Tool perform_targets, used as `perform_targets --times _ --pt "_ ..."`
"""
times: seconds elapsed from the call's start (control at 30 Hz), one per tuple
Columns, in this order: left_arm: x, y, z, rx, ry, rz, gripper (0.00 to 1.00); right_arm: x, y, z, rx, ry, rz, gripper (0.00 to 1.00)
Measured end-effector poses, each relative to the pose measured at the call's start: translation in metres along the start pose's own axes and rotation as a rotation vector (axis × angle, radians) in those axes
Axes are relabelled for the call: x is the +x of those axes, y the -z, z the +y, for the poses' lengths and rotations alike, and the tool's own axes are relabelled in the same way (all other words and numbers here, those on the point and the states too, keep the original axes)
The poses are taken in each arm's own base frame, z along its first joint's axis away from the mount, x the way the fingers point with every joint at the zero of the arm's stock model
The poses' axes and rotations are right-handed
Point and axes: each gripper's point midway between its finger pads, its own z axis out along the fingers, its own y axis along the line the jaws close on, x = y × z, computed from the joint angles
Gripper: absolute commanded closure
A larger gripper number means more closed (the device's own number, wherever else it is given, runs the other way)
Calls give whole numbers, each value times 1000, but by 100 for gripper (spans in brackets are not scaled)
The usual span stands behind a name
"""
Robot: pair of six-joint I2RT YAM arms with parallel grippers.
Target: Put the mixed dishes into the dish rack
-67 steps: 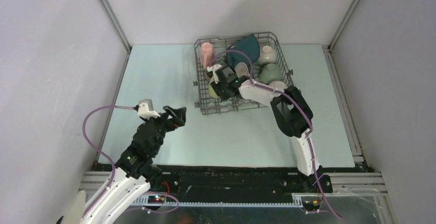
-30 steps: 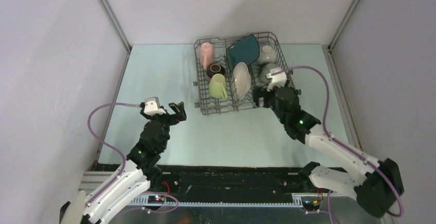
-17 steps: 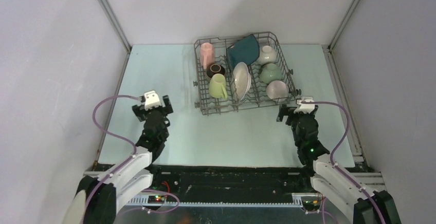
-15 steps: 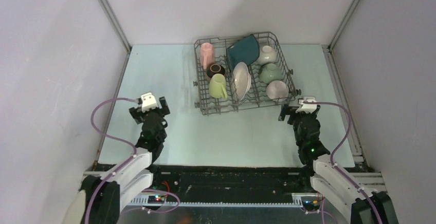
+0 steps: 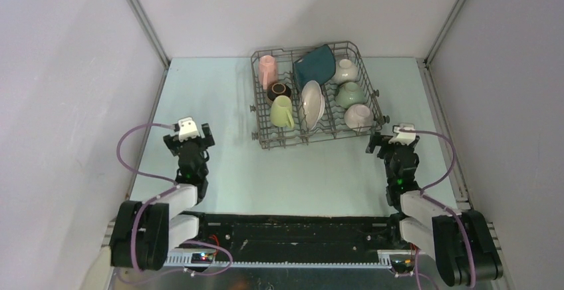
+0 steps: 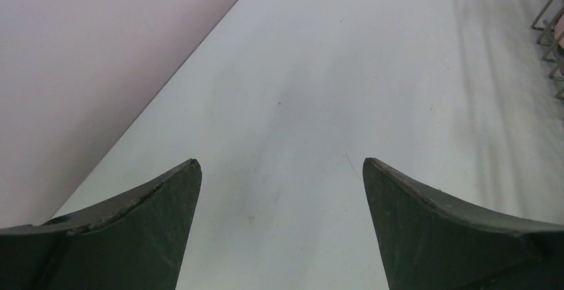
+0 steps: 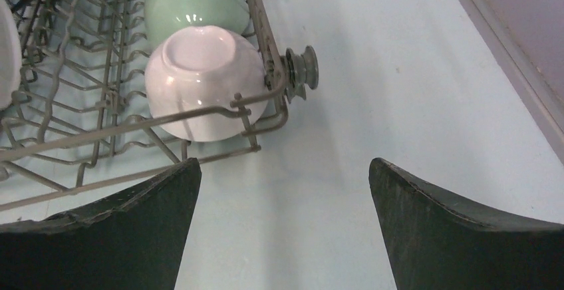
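Note:
The dish rack (image 5: 255, 97) stands at the back centre of the table. In it are a pink mug (image 5: 268, 68), a brown bowl (image 5: 279, 91), a yellow-green mug (image 5: 282, 112), an upright white plate (image 5: 312, 104), a dark teal plate (image 5: 315, 66), and white (image 5: 344, 70), pale green (image 5: 349, 94) and pale pink (image 5: 359, 115) bowls. My left gripper (image 5: 190, 137) is open and empty over bare table, well left of the rack. My right gripper (image 5: 394, 140) is open and empty just in front of the rack's near right corner. The right wrist view shows the pale pink bowl (image 7: 203, 80) upside down behind the rack's rim (image 7: 266, 30).
A small roller (image 7: 300, 70) sticks out from the rack's right side. Grey walls close in the table on the left, back and right, with a metal rail (image 5: 447, 137) along the right edge. The black base bar (image 5: 299, 227) runs along the near edge.
The right arm has drawn back toward its base. The right gripper came away from among the dishes in the rack to its near right corner. The left gripper moved back and left. The left one stayed open, and the right one opened fully.

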Motion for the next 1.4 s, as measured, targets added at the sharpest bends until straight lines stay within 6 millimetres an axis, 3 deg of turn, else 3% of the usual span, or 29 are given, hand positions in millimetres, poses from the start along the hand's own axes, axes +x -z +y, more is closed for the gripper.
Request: perform_targets --times 0.23,0.4,0.77,0.9,1.03,1.23,1.4 --pt "16 -14 -4 48 4 21 1 -15 -21 14 -80 -12 16 0" --pt "12 -16 -8 68 12 9 0 -16 -21 19 -114 -14 21 1" --pt "6 -18 -8 66 21 -12 0 -22 -21 -14 -53 -71 -18 1" --pt "6 -18 -8 67 22 -13 0 -7 -22 -14 -58 -37 -28 0" --pt "6 -18 -8 66 21 -12 0 25 -28 -14 -51 -6 69 1" --pt "6 -18 -8 67 21 -12 0 3 -41 -1 -55 34 19 0" --pt "6 -18 -8 67 22 -12 0 4 -43 -7 -42 35 34 0"
